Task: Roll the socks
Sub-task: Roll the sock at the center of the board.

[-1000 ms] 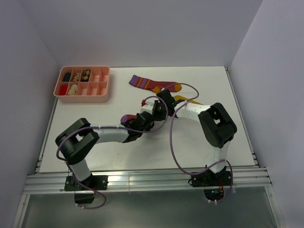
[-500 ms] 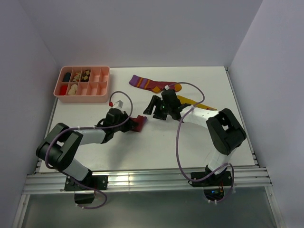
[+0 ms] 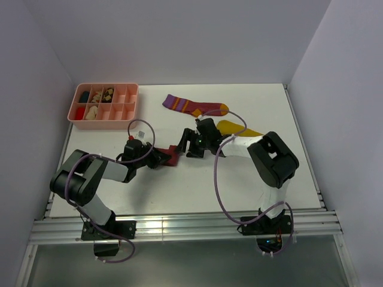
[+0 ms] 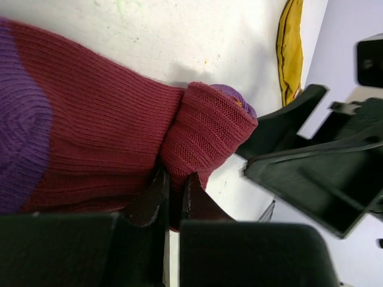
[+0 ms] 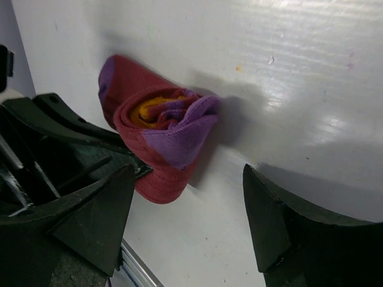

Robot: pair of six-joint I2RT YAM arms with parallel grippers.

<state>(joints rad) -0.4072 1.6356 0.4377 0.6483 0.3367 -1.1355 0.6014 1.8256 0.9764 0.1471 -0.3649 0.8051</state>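
Soft, light sock, centre frame, rolled but likely to unfurl; best pinched across the roll. Clamped in left gripper; nothing between wide-spread right gripper.

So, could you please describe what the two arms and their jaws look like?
Both match: the left arm and right arm have white tubular links between chunky black joint housings, on black bases. A thin purple cable loops loosely along each. The jaws are matte black, angular plastic.
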